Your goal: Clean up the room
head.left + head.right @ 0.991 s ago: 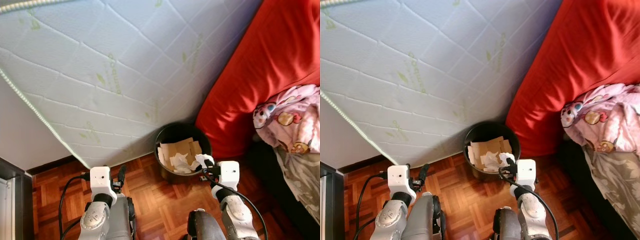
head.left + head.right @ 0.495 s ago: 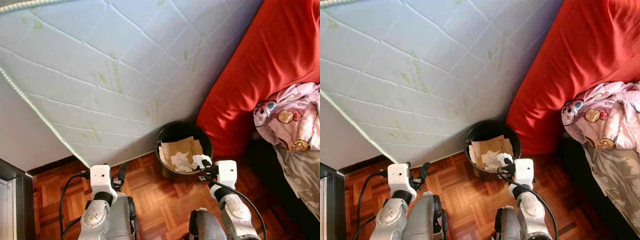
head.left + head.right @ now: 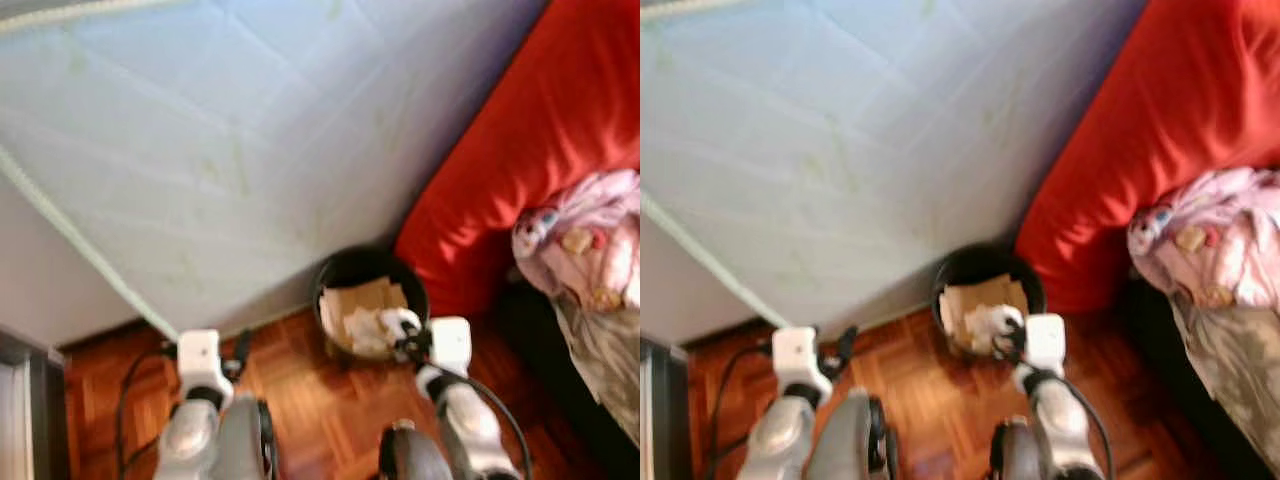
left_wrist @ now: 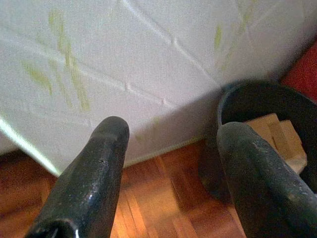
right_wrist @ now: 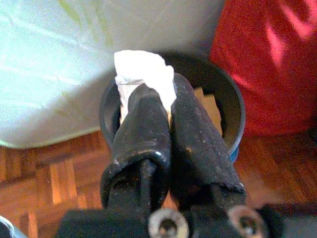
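A black round bin (image 3: 338, 270) stands on the parquet against the white quilted mattress, with cardboard pieces (image 3: 360, 298) and crumpled paper inside. My right gripper (image 5: 159, 106) is shut on a crumpled white tissue (image 5: 141, 71), held just at the bin's near rim (image 5: 237, 119); the tissue (image 3: 401, 321) shows over that rim in the eye views. My left gripper (image 4: 171, 163) is open with nothing between its fingers, low over the floor to the left of the bin (image 4: 260, 101). The eye views are blurred.
A white quilted mattress (image 3: 220, 140) leans behind the bin. A red cushion (image 3: 520, 130) rises at the right, with a pink printed blanket (image 3: 590, 240) on a dark sofa below it. Parquet floor (image 3: 310, 400) lies in front; a dark doorframe edge (image 3: 25, 400) is at far left.
The camera has shifted and blurred. My right gripper with the tissue sits slightly closer over the bin's rim; the left arm has moved slightly.
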`<state>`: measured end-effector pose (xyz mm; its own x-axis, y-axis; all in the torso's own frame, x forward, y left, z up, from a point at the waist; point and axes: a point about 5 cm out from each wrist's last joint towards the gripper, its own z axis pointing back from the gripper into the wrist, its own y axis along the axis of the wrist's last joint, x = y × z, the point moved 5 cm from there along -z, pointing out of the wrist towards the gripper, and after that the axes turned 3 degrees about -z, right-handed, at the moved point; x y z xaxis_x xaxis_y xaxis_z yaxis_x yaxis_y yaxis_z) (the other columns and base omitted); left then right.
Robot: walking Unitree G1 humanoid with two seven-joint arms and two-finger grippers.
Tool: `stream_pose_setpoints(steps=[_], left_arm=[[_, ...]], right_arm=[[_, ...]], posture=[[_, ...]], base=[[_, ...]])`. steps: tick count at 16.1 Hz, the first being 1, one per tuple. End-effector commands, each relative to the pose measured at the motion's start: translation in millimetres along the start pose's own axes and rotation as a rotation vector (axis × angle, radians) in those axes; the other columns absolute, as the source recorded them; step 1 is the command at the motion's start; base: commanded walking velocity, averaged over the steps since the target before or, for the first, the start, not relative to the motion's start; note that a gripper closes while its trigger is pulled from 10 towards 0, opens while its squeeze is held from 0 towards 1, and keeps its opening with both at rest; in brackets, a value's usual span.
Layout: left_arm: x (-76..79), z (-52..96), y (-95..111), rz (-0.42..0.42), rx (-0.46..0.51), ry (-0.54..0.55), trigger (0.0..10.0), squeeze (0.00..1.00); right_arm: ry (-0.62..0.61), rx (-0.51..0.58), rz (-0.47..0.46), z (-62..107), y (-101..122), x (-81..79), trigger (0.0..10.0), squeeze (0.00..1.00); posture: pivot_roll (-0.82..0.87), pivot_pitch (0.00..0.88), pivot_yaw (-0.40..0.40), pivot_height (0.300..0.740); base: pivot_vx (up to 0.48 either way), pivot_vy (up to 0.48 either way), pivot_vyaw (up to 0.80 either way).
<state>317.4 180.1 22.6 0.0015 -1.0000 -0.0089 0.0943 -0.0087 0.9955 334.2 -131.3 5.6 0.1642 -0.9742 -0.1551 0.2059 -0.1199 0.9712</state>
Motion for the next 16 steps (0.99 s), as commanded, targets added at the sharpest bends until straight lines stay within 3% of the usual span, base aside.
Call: stream_pose_setpoints(steps=[1, 10, 16], left_arm=[[6.0, 4.5, -9, 0.022, -0.032, -0.009, 10.0, 0.00], [7.1, 5.4, -7, 0.019, -0.025, -0.011, 10.0, 0.00], [9.6, 1.1, 11, 0.031, 0.027, -0.016, 10.0, 0.00]], right_arm=[[-0.025, -0.048, -0.003, 7.9, -14, 9.3, 10.0, 0.00], [-0.008, -0.076, 0.005, 6.5, -18, 7.8, 10.0, 0.00], [-0.042, -0.129, -0.027, -8.1, -8, 20.7, 10.0, 0.00]], posture=[[-0.05, 0.261, -0.032, 0.634], [-0.04, 0.284, -0.032, 0.634], [-0.01, 0.326, -0.036, 0.634]], base=[[0.416, 0.000, 0.00], [0.350, 0.000, 0.00], [0.000, 0.000, 0.00]])
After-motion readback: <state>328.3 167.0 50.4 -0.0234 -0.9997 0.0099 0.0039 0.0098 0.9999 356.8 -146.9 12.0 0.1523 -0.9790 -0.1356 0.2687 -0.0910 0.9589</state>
